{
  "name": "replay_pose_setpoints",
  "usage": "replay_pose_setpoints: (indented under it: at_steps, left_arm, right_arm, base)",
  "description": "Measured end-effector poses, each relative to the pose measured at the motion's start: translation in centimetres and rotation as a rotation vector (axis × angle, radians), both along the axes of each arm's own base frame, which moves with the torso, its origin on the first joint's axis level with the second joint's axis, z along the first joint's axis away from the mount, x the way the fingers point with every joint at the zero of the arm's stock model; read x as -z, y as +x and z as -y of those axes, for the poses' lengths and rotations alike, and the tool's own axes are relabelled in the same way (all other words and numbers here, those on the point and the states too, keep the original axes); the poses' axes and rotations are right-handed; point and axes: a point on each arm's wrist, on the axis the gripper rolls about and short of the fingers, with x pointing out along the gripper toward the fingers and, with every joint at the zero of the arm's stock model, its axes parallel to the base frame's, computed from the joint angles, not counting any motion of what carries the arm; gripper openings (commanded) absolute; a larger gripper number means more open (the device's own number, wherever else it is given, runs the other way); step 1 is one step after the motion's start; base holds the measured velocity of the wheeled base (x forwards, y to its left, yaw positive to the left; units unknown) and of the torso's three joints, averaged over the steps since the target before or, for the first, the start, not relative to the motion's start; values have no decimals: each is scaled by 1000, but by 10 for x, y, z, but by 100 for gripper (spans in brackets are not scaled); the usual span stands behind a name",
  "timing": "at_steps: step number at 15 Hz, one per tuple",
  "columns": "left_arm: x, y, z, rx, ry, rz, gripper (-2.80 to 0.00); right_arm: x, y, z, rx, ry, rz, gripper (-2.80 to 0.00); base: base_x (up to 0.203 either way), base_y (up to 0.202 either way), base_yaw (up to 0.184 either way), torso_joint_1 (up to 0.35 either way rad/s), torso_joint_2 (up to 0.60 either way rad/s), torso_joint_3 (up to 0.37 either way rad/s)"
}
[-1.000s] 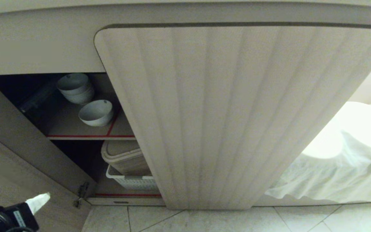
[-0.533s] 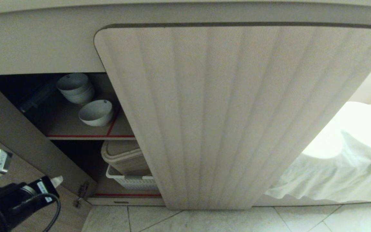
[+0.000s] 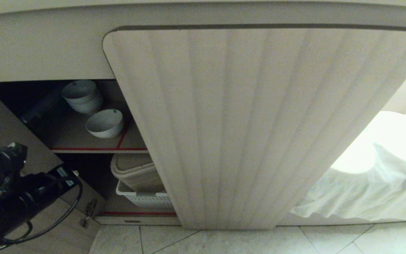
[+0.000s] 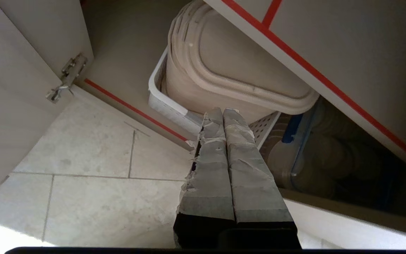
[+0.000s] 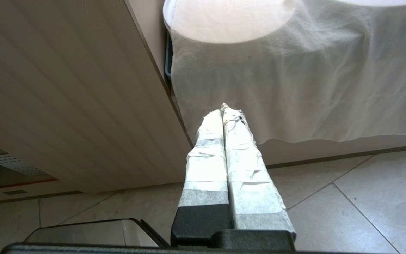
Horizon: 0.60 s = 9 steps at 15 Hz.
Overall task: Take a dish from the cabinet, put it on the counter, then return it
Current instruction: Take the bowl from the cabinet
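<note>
Dish (image 3: 104, 123) sits alone on upper red-edged shelf (image 3: 99, 149) of cabinet (image 3: 259, 123), near front, in front of bowl stack (image 3: 82, 95), so easy first pick. Left gripper (image 4: 223, 112) fingers pressed together, empty, low by beige bin (image 4: 231, 70); must open and rise. Right gripper (image 5: 224, 109) closed, parked.

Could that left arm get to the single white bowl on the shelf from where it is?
Probably yes. The cabinet stands open on that side, and the dish sits alone near the shelf's front edge. The left gripper is shut and lower, by the bottom shelf's basket, so it must rise and open first.
</note>
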Motion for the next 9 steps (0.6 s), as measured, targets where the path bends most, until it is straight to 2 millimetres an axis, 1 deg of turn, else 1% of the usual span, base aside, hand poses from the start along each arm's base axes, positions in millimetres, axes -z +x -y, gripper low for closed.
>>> replay_pose_setpoints:
  at_steps: [4,9]
  left_arm:
    - [3,7,0,-13,-33,-12,-280]
    - [-7,24,0,-19,-42,24,-280]
  right_arm:
    - [0,0,0,0,0,0,-280]
    - [0,0,0,0,0,0,-280]
  base:
    - [0,0,0,0,0,0]
    - [0,0,0,0,0,0]
